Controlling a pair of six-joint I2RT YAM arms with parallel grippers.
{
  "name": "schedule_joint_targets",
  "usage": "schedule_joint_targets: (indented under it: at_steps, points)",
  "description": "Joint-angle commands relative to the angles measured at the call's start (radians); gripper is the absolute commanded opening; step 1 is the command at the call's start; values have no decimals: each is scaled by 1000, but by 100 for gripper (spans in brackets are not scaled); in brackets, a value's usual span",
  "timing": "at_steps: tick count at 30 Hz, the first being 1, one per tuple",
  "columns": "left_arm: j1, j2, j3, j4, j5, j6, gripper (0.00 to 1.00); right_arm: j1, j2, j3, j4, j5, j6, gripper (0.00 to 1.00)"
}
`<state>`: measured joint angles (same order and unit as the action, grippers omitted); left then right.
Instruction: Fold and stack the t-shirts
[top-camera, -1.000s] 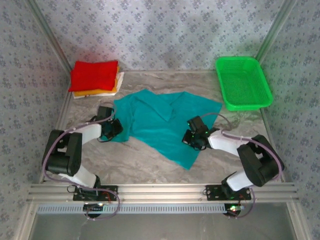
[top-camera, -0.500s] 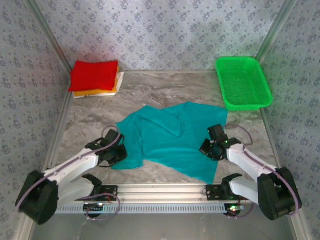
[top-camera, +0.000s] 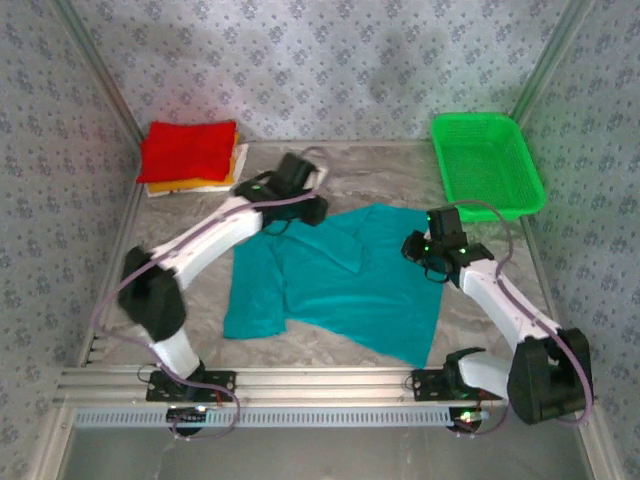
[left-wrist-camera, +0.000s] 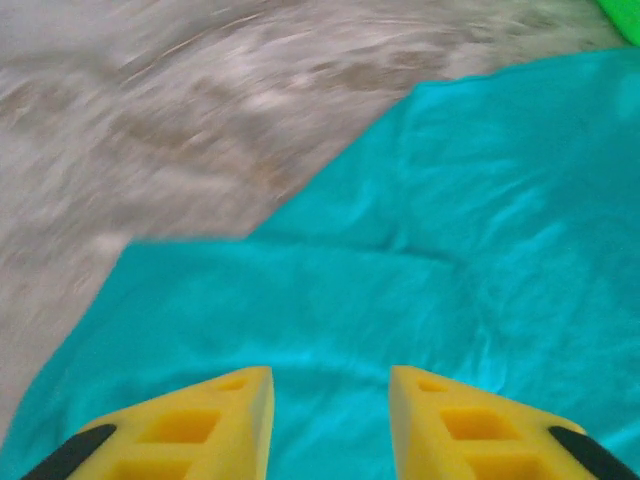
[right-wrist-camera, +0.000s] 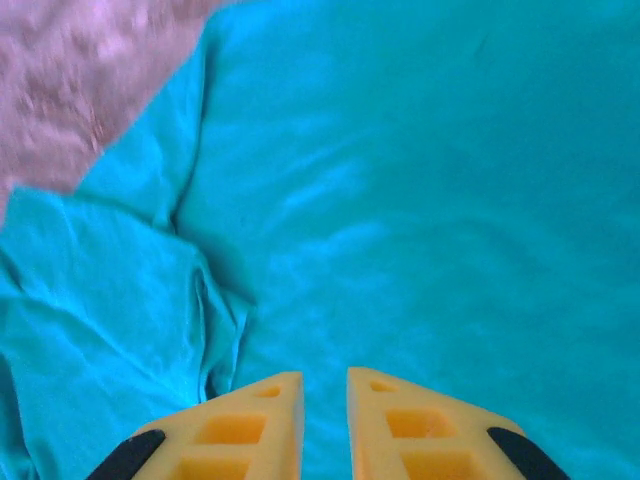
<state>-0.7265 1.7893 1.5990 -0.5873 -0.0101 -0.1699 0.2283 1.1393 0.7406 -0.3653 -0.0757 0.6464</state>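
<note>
A teal t-shirt lies spread and mostly flat in the middle of the marble table, with a creased fold near its far side. My left gripper hovers over the shirt's far left corner. Its yellow fingers stand apart above teal cloth with nothing between them. My right gripper is over the shirt's right edge. In the right wrist view its jaws are a narrow gap apart above the cloth, gripping nothing. Folded red, orange-yellow and white t-shirts are stacked at the back left.
A bright green mesh basket stands at the back right against the patterned wall. Aluminium frame posts run up both back corners, and a rail crosses the near edge. Bare marble lies beyond the shirt's far left corner.
Both grippers dragged the teal shirt toward the near edge, let go of it, and swung back to its far side. The shirt now lies flatter and nearer.
</note>
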Motion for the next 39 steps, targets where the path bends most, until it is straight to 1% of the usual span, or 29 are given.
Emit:
schedule_joint_targets:
  at_steps: [1,2,3,7,9,11,14,16,18,25,29,30,31,33,34,36,37,39]
  points:
    - [-100,191,145,-171,30,192,56,-38,-127,-45,63,137,52,22]
    - [-124,232,170,-167,21,212,58,-47,-163,-70,88,168,63,23]
    - [-136,267,201,-174,16,216,64,-50,-196,-102,108,191,79,24]
    - [-146,393,360,-263,54,149,66,-58,-268,-171,120,235,101,26]
    - [-161,443,421,-298,13,98,66,-64,-278,-183,100,234,96,26]
    - [-170,474,428,-304,-15,50,65,-73,-280,-192,95,236,93,27]
    - [-170,508,423,-288,-42,-7,61,-80,-288,-220,136,251,96,27]
    - [-170,519,422,-270,-60,-25,57,-81,-288,-234,156,247,104,27]
    - [-170,531,429,-258,-69,-32,57,-81,-288,-243,173,238,110,27]
    - [-172,559,466,-267,-11,-64,63,-83,-286,-241,174,246,90,28]
    - [-178,581,471,-270,-19,-77,66,-84,-276,-245,187,246,86,28]
    - [-179,589,475,-270,-20,-80,65,-84,-270,-247,192,246,86,28]
    - [-182,596,476,-269,-24,-83,61,-84,-264,-248,192,245,85,28]
    - [-183,603,477,-265,-43,-94,47,-86,-252,-248,197,237,81,28]
    - [-184,605,477,-262,-49,-98,42,-86,-249,-248,199,235,79,28]
    - [-183,606,478,-261,-67,-105,37,-87,-247,-251,197,238,79,28]
    - [-183,604,479,-262,-71,-106,31,-88,-249,-254,197,241,80,28]
    - [-183,601,490,-276,-87,-106,15,-90,-251,-259,200,241,78,28]
